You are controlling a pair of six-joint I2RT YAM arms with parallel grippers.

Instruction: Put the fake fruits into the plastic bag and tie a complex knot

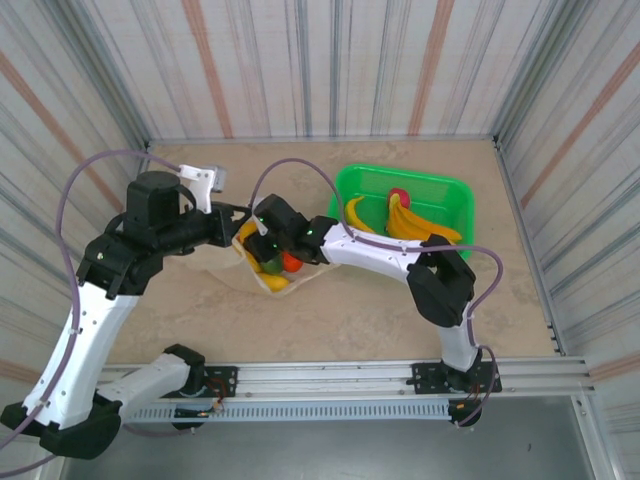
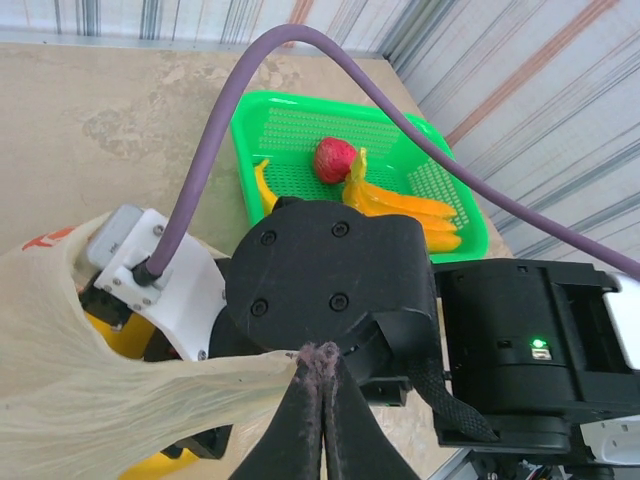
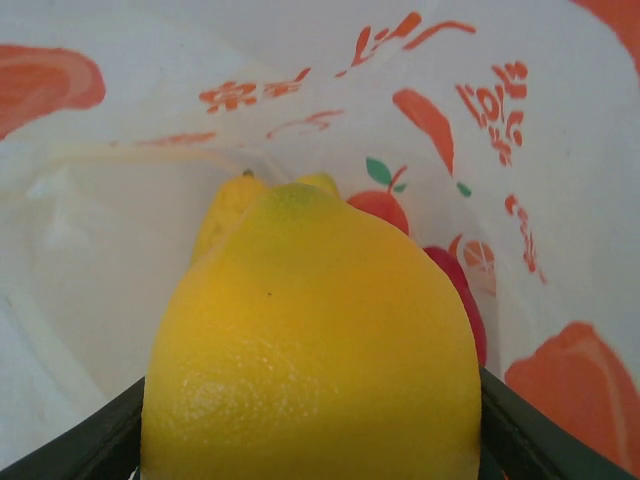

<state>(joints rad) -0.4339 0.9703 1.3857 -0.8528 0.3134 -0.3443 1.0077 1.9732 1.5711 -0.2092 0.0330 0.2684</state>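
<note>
The plastic bag (image 2: pixel 80 390) lay on the table (image 1: pixel 340 320), just left of the green basket (image 1: pixel 455 187). Its mouth faced the basket. My left gripper (image 2: pixel 320 365) was pinched tight on the rim of the bag and held it up, so the mouth stood open. My right gripper (image 3: pixel 310 450) was down inside the bag. It had a lemon (image 3: pixel 310 340) between its two fingers, and the jaws stood as wide as the lemon.

I thought we were in the filling step. There was fruit left in the basket, and the handles were not tied yet. For the next move I would need to open the right jaws so the lemon drops in. Then I would lift that arm out slowly, so it does not catch the thin plastic, and reach over to the basket. The left side should hold the rim up all the while.

I counted one bag and one basket. From above I saw four bits of fruit in the bag: two yellow, one green and one red-orange. In the basket I counted one strawberry (image 2: pixel 335 160), one single banana (image 2: pixel 262 186) and one bunch of bananas (image 2: pixel 405 207). I could not count the bananas in the bunch.
</note>
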